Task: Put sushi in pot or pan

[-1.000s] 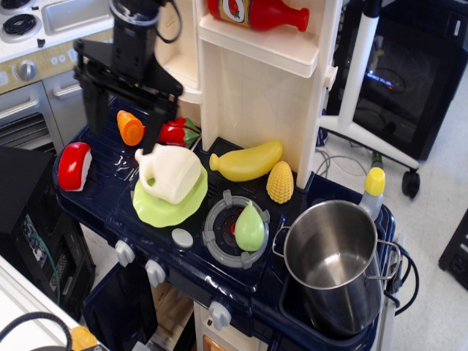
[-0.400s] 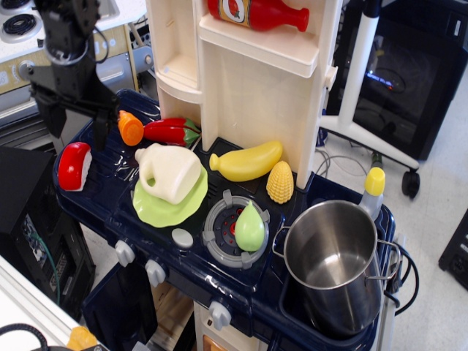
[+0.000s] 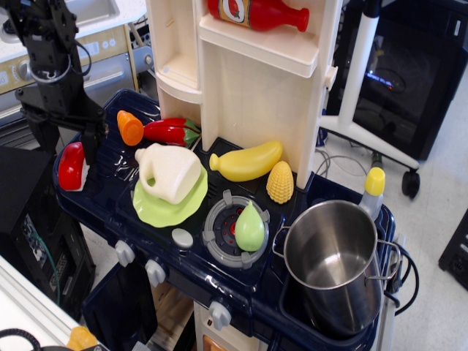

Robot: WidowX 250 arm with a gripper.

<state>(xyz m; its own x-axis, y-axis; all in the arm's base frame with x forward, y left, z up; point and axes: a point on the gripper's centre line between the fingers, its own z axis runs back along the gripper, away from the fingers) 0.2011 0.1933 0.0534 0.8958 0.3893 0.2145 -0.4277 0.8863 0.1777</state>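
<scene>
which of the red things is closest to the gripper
The sushi, directly under the gripper at the counter's left edge; the chili pepper and ketchup bottle sit farther right.

The robot arm (image 3: 45,44) in the upper left of the frame is matte black throughout, built of blocky, angular segments with a ribbed, jointed look. A thin black cable loops out from its right side. Its tool (image 3: 64,139) is black as well, a wide flat crossbar from which two straight, slab-like fingers (image 3: 91,140) hang.
</scene>
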